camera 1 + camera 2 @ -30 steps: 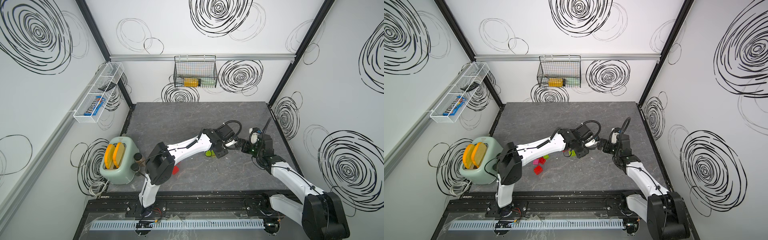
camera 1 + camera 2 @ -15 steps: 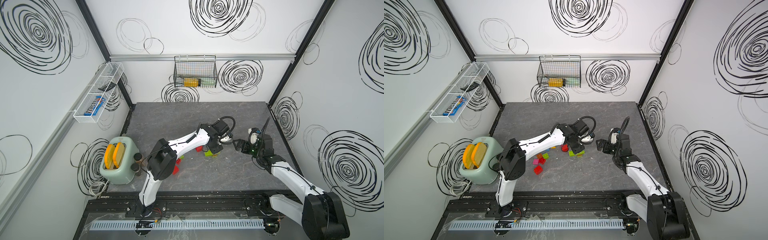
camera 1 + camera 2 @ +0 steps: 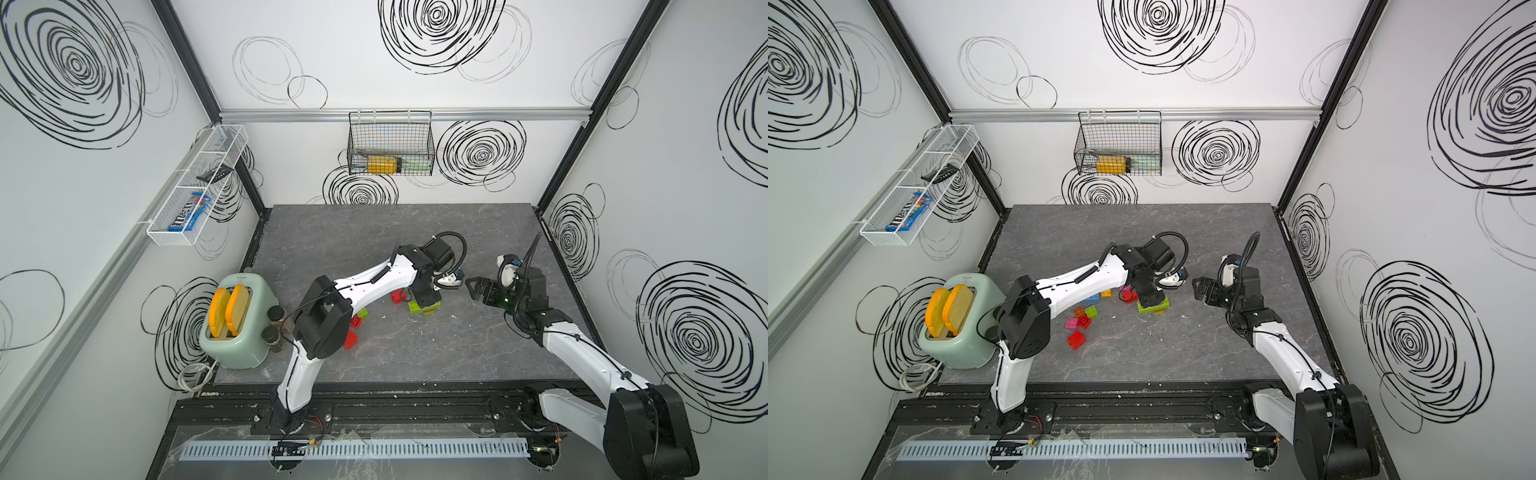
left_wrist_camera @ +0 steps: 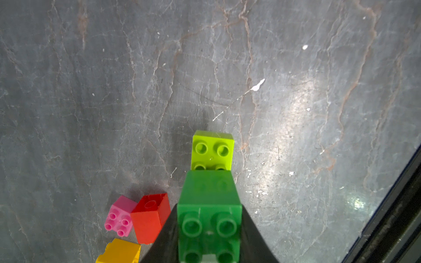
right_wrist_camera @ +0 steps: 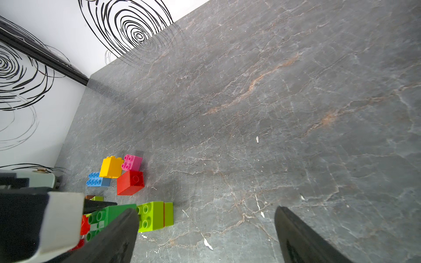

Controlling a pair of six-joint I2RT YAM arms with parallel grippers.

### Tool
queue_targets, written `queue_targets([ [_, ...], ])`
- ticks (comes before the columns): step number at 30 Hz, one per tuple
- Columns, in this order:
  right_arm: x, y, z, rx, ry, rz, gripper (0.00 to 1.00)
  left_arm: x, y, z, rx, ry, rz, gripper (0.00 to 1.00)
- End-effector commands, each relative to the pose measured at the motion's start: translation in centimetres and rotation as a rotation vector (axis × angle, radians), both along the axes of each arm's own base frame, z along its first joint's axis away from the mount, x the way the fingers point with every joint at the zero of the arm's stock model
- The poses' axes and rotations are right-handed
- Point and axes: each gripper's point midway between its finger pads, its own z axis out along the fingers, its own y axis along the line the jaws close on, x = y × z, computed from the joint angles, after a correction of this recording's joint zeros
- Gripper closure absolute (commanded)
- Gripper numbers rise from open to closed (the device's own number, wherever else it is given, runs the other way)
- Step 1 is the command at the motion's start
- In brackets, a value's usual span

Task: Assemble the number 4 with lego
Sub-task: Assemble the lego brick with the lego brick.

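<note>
At the left edge of the worktop [image 3: 374, 232] a toaster [image 3: 237, 320] is seen, which has no part in the task. To its right most of the lego is found scattered in a loose cluster [image 3: 1084, 322], among it a blue brick [image 5: 98, 180], a yellow brick [image 5: 111, 167], a pink brick [image 5: 132, 162] and a red brick [image 5: 129, 185], so the figure 4 is judged to be barely begun. Further right, the left end effector [image 3: 427, 300] is lowered close to the worktop and is closed most of the way on a dark green brick [image 4: 209, 218], which is gripped by its sides with the studs turned towards the wrist camera. Just beyond it a lime green brick [image 4: 213, 150] lies studs up on the worktop, half covered by the dark green one; whether the two are touching cannot be told. The step in hand is taken to be the joining of the dark green brick to the lime green one. For the next move, the studs would need to be lined up squarely, the brick pressed straight down, and the lower brick kept from sliding. At the far right, the right end effector [image 3: 478, 290] is held wide open and empty above the worktop, near the lime green brick but apart from it, where it could be used to brace.
</note>
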Motion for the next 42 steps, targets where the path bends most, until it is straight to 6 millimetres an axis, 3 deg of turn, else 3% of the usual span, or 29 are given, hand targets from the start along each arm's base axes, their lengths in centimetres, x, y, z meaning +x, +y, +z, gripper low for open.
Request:
queue_targets([
  [1,0.2,-0.1,1.0,-0.009,-0.017,0.001,0.03,-0.4,-0.5,-0.3,-0.015,0.024,-0.063,1.00],
  [17,0.1,-0.1,1.2,-0.008,-0.022,0.006,0.03,-0.2,1.5,-3.7,0.102,0.058,-0.077,1.00],
  [24,0.1,0.0,1.4,-0.008,-0.025,0.010,0.03,-1.9,2.1,-4.6,0.114,0.147,-0.116,1.00],
  [33,0.0,0.1,1.4,-0.003,-0.026,0.019,0.03,-4.5,3.7,-8.8,0.169,0.281,-0.110,1.00],
  [42,0.0,0.6,1.8,0.012,-0.041,0.046,0.03,-3.7,4.6,-8.8,0.248,0.216,-0.093,1.00],
])
